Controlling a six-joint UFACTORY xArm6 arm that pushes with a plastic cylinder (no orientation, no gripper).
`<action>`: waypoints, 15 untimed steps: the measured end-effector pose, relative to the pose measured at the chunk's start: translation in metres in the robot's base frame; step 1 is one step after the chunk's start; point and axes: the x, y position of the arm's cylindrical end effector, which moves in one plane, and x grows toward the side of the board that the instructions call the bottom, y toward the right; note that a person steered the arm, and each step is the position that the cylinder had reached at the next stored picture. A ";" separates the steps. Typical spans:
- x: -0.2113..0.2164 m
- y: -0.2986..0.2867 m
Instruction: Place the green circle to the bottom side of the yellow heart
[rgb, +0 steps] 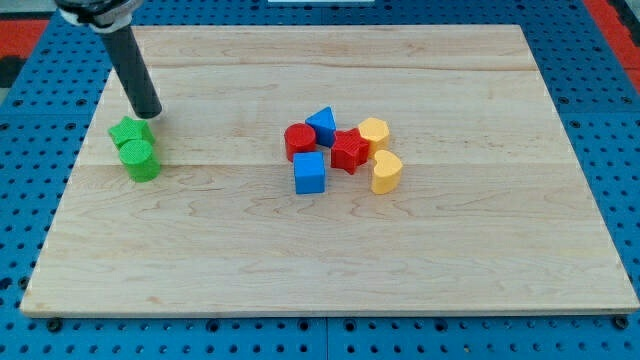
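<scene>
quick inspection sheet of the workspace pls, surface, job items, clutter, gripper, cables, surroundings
surface: wooden board, flat, light planks
job's things: green circle near the view's left edge, touching a green star just above it; yellow heart right of centre
clutter: red cylinder, blue triangle, red star, blue cube, yellow hexagon, clustered by the heart
grippers: none; my tip sits at the green star's upper right
cables: nothing seen
surroundings: blue perforated table

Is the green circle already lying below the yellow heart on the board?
No, the green circle lies far toward the view's left beside the green star, while the yellow heart sits right of centre.
</scene>
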 end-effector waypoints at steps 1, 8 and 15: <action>0.008 -0.011; 0.171 0.033; 0.198 0.190</action>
